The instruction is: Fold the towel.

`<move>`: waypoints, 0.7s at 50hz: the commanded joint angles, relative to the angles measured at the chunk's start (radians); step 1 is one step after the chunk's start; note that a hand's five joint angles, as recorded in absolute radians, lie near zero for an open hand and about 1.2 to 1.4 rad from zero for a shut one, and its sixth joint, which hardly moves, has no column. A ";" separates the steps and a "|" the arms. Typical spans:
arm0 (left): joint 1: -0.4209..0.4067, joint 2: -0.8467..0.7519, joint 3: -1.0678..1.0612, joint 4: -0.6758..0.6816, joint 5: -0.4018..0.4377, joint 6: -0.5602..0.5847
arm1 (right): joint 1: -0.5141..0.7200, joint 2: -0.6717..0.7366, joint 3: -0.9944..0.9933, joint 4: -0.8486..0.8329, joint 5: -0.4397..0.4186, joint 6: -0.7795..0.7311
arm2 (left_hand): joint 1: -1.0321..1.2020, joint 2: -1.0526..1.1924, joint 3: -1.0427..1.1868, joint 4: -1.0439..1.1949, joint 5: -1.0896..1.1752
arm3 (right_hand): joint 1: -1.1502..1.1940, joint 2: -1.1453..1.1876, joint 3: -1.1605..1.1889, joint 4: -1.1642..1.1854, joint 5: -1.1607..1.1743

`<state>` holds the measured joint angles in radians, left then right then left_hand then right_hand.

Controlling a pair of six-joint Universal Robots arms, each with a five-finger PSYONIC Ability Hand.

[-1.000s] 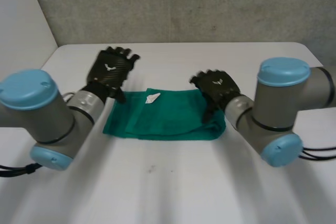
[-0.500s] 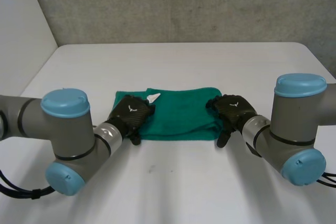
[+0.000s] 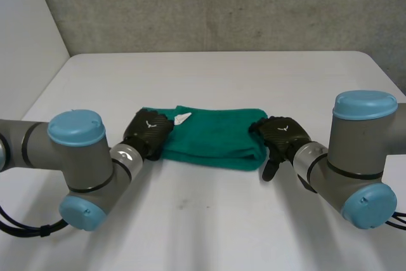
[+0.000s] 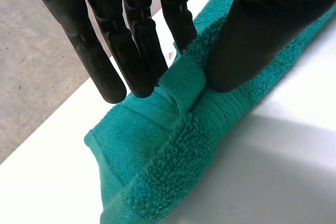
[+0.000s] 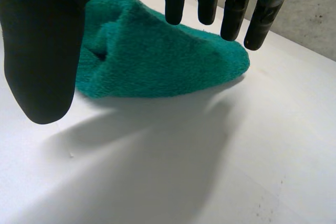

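A green towel (image 3: 212, 141) lies folded into a long band in the middle of the white table (image 3: 209, 220), with a small white label (image 3: 183, 118) on its far left part. My left hand (image 3: 149, 132) is at the towel's left end. In the left wrist view, this hand (image 4: 262, 30) pinches a raised ridge of the towel (image 4: 173, 145) between thumb and fingers (image 4: 134, 51). My right hand (image 3: 283, 135) sits at the towel's right end. In the right wrist view its fingers (image 5: 233, 9) are straight and spread from the thumb, just above the towel (image 5: 157, 56).
A grey wall (image 3: 222, 4) rises behind the table's far edge. A pale wall (image 3: 22, 55) stands at the left. Bare table surface stretches in front of the towel and beyond it.
Both arms have come down to the towel's ends. My left hand's fingers have closed and pinched the towel's left end, bunching it. The right hand stays open.
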<state>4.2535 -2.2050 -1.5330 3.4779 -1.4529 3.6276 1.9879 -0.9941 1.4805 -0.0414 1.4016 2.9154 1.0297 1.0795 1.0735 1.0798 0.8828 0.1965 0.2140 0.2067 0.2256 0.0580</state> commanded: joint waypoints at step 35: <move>0.017 -0.012 0.013 -0.002 0.009 0.068 | 0.000 0.002 -0.009 0.001 0.000 0.008 | 0.183 0.134 0.140 0.133 0.156 | -0.022 -0.039 -0.032 -0.051 -0.058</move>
<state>4.2695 -2.2024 -1.5397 3.4775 -1.4433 3.6952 1.9874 -0.9928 1.4710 -0.0399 1.4020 2.9238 0.7845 0.7693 0.7700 0.7701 0.5914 0.1965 0.2140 0.2067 0.2256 0.0580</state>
